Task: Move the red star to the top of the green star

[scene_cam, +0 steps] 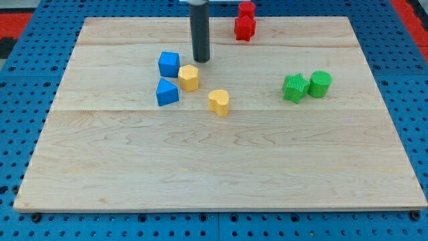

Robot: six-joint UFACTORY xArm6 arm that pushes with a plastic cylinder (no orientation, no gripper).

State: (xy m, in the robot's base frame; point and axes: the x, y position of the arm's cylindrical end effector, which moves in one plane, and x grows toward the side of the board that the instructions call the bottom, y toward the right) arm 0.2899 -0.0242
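The red star (245, 28) sits near the board's top edge, just right of centre, with a second red block (247, 9) touching it from above. The green star (294, 88) lies at the right of the board, touching a green cylinder (320, 84) on its right. My tip (201, 60) stands left of the red star, with a gap between them. It is just above the yellow hexagon (189, 77) and right of the blue cube (169, 64).
A blue triangular block (167, 92) lies below the blue cube. A yellow heart (219, 102) lies lower right of the hexagon. The wooden board (221, 174) rests on a blue pegboard.
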